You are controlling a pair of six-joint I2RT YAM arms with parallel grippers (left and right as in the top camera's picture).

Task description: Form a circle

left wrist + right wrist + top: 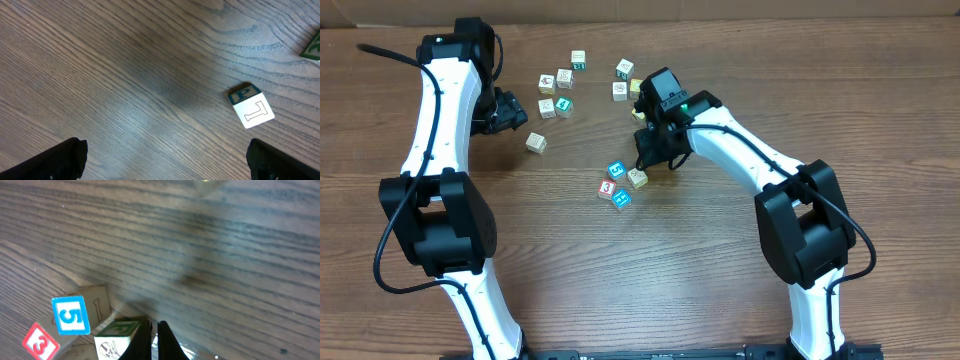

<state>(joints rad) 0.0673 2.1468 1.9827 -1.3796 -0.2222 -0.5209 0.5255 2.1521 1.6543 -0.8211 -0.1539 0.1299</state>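
Nearest the left wrist lens we find the left gripper [172, 167]. Its two black fingertips sit at the bottom corners of the frame, spread wide, with only bare wooden table [100, 75] between them. Right of centre lies a white cube [251, 106] with a blue P face, apart from both fingertips. A teal-green cube [312, 47] is cut off by the right edge.

In the overhead view we locate this gripper [510, 110] at upper left, with the white cube [536, 142] just below and to its right. Loose cubes [565, 77] are scattered across the upper middle.

At frame centre sits the circle [620, 184], four cubes packed close:
- red cube [608, 188] at left
- blue cube [616, 170] at top
- second blue cube [622, 198] at bottom
- cream cube [637, 178] at right

The right gripper [655, 150] stands just above and right of the cream cube.

In the right wrist view, the red cube [39, 342] shows a 3 and the blue cube [71, 315] a 5, both at lower left. The cream cube [112, 345] lies just beside the fingers; we cannot tell whether they touch. The right gripper [155, 340] has its fingers pressed together with nothing between them.
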